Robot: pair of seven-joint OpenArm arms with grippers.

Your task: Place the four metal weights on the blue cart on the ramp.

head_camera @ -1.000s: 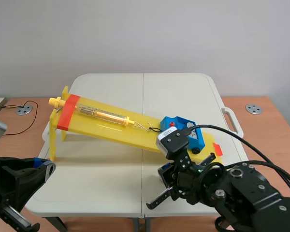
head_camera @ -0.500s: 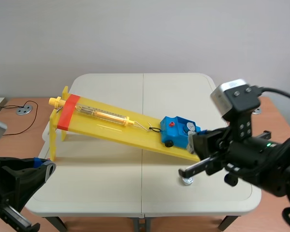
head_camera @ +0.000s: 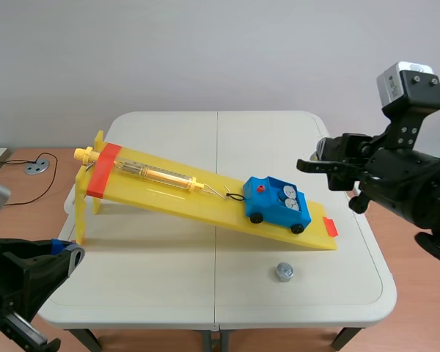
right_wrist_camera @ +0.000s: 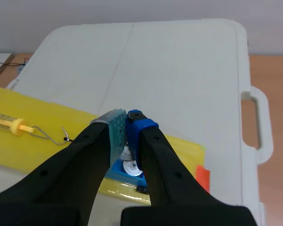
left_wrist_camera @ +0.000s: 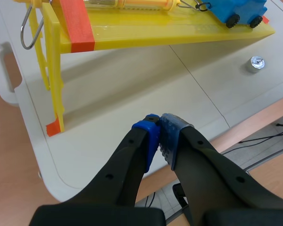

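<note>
my L claw (left_wrist_camera: 160, 131) lower left, pads pressed together, empty | yellow ramp (head_camera: 169, 192) slopes down left to ctr-right | blue cart (head_camera: 268, 207) at its low end, weights (head_camera: 289, 199) inside, count unclear | loose weight (head_camera: 284, 272) on table (head_camera: 169, 279), lower ctr-right | my R claw (right_wrist_camera: 126, 123) upper right, closed on nothing

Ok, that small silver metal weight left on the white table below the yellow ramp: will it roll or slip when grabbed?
The small silver metal weight seems to stand on a flat end on the white table, so it probably won't roll unless tipped. Its shiny surface may slip in a grip. Being metal, it is likely heavy for its size.
</note>
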